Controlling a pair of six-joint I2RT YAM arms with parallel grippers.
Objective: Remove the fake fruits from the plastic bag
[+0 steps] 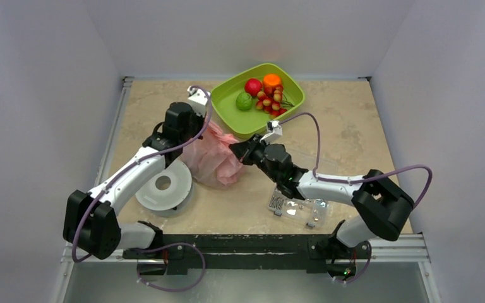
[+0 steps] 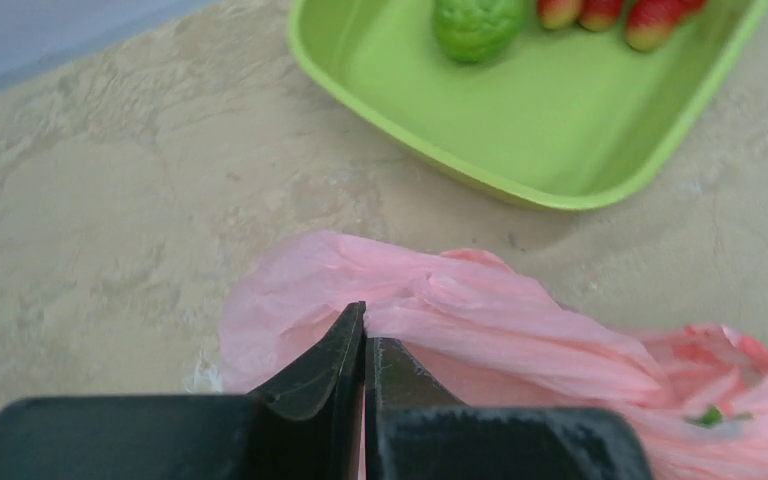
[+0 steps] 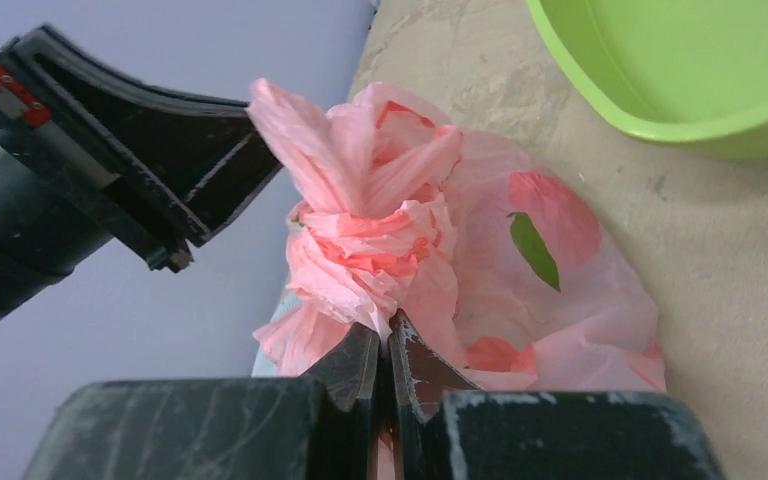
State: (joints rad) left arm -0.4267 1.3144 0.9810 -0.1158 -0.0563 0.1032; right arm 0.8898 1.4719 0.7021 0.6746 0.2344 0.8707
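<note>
Most clearly from the right wrist is a red fruit (image 3: 555, 215) with a green leaf made out through the pink bag (image 1: 218, 161); only from above is the bag seen on the counter (image 1: 360, 120) between the arms, just before a green tray (image 1: 256, 123) of fruit; the left jaws are clenched on the bag's upper edge; the right jaws are clenched on its bunched folds.
</note>
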